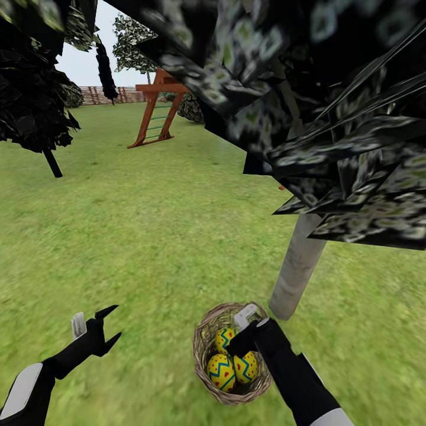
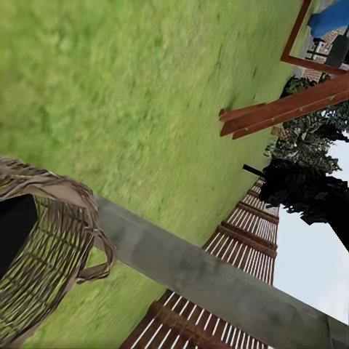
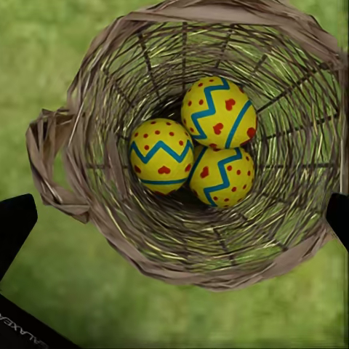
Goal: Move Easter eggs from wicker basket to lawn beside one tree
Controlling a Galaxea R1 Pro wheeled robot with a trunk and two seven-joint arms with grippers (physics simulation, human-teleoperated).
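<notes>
The wicker basket (image 1: 204, 349) stands on the lawn (image 1: 154, 236) just beside the pale trunk of a tree (image 1: 297, 266). Three yellow Easter eggs with blue zigzags and red dots lie together in its bottom (image 3: 161, 155) (image 3: 218, 113) (image 3: 222, 177); in the head view they are partly covered by my right arm (image 1: 220, 371). My right gripper (image 1: 239, 340) hangs open directly above the basket's mouth, its fingertips (image 3: 14, 225) spread wider than the eggs. My left gripper (image 1: 113, 322) is open and empty over the grass, left of the basket (image 2: 43, 247).
The tree's dark foliage (image 1: 331, 118) hangs low over the right half of the view. A dark thin-trunked tree (image 1: 52, 163) stands at the left. A wooden playset (image 1: 155, 109) and a slat fence (image 1: 97, 94) lie far back, with open grass between.
</notes>
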